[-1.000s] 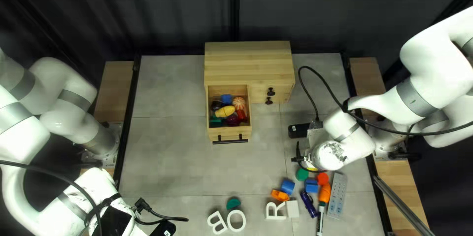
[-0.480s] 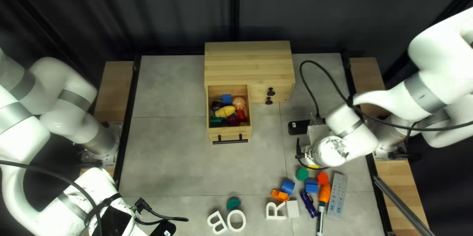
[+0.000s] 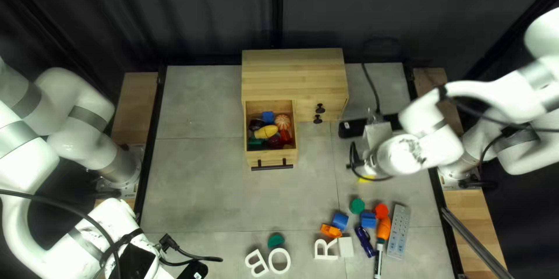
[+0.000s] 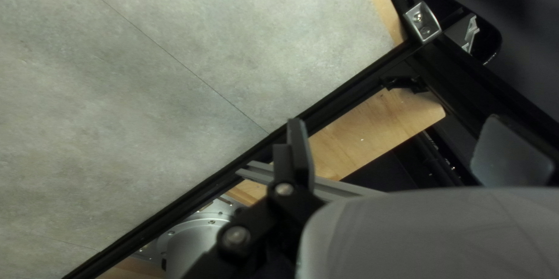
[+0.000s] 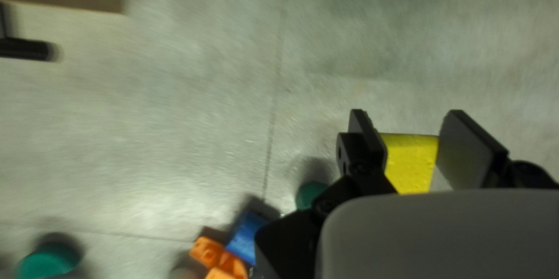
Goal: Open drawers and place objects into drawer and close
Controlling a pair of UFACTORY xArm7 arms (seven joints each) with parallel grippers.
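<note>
A dark curtain [image 3: 174,11] hangs behind the bench [image 3: 204,191], and the wooden cabinet [image 3: 294,75] sits against the bench's far edge. Over the last second the right arm [image 3: 431,148] has drawn away from the small things near the bench's near right corner, heading toward the far edge. The yellow block [image 5: 410,162] went with it — it was beside the green disc [image 3: 357,206] and is now apart from it. I take that as the pick done and the carry begun.

The right claw [image 5: 407,113] is fairly narrow, a finger on either side of the block and both touching it. The left claw [image 4: 396,119] stands wide with nothing between its fingers, by the bench's left edge.

The drawer [image 3: 271,156] remains pulled out, toy pieces [image 3: 266,131] packed in it. Next, I judge, the block must go across and over the drawer's front edge. The heap looks close to full — a block left proud on top could catch when the drawer is closed.
</note>
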